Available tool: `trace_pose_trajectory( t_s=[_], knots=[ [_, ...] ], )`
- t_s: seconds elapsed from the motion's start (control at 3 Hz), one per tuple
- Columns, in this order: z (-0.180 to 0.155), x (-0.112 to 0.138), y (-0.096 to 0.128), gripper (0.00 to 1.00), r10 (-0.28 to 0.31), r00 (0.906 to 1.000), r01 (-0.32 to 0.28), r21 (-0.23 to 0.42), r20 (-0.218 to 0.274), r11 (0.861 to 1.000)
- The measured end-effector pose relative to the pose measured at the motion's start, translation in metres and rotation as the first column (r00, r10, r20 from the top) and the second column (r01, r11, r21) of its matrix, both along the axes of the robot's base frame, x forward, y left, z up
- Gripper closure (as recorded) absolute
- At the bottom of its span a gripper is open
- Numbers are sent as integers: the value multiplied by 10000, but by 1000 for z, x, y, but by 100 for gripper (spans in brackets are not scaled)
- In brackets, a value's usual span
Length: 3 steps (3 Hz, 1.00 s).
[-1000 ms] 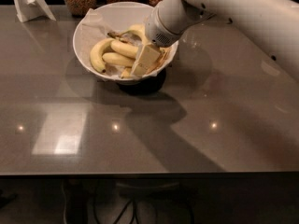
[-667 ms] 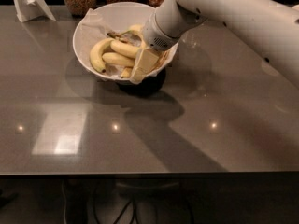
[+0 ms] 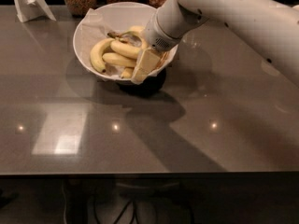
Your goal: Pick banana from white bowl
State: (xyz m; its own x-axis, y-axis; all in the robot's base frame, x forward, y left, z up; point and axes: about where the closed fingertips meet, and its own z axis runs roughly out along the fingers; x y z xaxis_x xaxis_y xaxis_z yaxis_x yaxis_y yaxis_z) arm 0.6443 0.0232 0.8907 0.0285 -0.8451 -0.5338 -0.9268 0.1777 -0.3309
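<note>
Lingering end effector (image 3: 139,74) in white bowl (image 3: 122,13)

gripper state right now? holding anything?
Gripper: down inside the wide white paper-lined bowl, against the yellow bananas; open, closed or holding cannot be told.

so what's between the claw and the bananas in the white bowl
Nothing: in the camera view the claw is down in the white bowl at its near right side, right beside the bananas.
</note>
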Motion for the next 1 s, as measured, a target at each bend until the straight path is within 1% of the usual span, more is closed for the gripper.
trace_pose_trajectory(
  t_s=[0.33, 0.67, 1.0],
  knots=[
    [11, 2, -11, 82, -302, 9992, 298, -160, -260, 9994],
    [24, 5, -22, 100, -533, 9965, 510, -372, -649, 9980],
    [32, 11, -30, 100, -649, 9880, 541, -791, -1403, 9954]
  ],
)
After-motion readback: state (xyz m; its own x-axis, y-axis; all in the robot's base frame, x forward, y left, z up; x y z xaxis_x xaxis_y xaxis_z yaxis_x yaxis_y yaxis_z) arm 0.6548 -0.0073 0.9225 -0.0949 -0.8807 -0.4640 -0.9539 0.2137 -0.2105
